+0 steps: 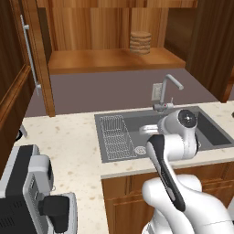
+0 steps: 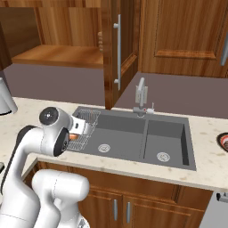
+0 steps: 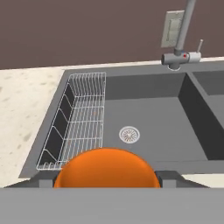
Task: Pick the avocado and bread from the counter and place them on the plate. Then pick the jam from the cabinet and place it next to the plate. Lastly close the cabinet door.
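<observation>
Clenching the pincer [image 3: 107, 178] on an orange round thing [image 3: 107, 162], both dark fingertips [image 3: 171, 177] pressing its sides, and holding it over the near edge of the grey sink [image 3: 148, 113], just beside the wire rack [image 3: 81, 118] lying in the left basin. Seeing the cabinet [image 1: 109, 59] standing open above, its cabinet door [image 2: 116, 53] swinging out over the counter [image 1: 68, 146] beside the faucet [image 2: 141, 95], a ridged tan stack [image 1: 140, 42] sitting on the shelf. Finding the plate [image 2: 224, 141] lying on the counter well right of the sink, cut by the picture's edge.
</observation>
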### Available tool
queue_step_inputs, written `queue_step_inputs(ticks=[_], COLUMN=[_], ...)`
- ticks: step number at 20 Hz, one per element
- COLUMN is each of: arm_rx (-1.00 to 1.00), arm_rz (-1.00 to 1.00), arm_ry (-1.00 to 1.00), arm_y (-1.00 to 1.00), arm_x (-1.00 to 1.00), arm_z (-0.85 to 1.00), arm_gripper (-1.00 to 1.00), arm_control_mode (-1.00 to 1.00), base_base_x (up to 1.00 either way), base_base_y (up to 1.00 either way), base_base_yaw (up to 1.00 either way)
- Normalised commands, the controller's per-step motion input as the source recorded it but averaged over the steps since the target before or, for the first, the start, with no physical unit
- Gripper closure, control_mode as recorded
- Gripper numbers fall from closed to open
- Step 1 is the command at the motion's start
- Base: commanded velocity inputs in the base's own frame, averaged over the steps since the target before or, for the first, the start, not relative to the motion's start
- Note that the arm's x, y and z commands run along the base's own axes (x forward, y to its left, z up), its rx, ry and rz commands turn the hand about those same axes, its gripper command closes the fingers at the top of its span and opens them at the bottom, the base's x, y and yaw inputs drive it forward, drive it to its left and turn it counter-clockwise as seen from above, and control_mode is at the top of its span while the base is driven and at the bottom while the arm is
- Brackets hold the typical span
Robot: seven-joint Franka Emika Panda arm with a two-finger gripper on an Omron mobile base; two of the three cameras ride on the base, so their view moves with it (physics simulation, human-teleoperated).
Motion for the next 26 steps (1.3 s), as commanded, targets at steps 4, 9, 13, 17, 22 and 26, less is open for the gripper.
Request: queue_step_inputs(ticks=[4,9,13,17,22,26], arm_rx=[0.00,0.00,0.00,0.00,0.00,0.00], arm_rz=[0.00,0.00,0.00,0.00,0.00,0.00], arm_ry=[0.00,0.00,0.00,0.00,0.00,0.00], arm_y=[0.00,0.00,0.00,0.00,0.00,0.00], arm_x=[-0.10,0.00,0.00,0.00,0.00,0.00], arm_z=[-0.06,0.00,0.00,0.00,0.00,0.00], arm_gripper=[1.00,1.00,1.00,1.00,1.00,1.00], arm_control_mode=[1.00,1.00,1.00,1.00,1.00,1.00], base_base_x=[-0.46,-0.81,-0.71,-0.67,-0.65,-0.42], base_base_y=[0.00,0.00,-0.10,-0.39,-0.69,-0.81], base_base_yaw=[0.00,0.01,0.02,0.03,0.02,0.03])
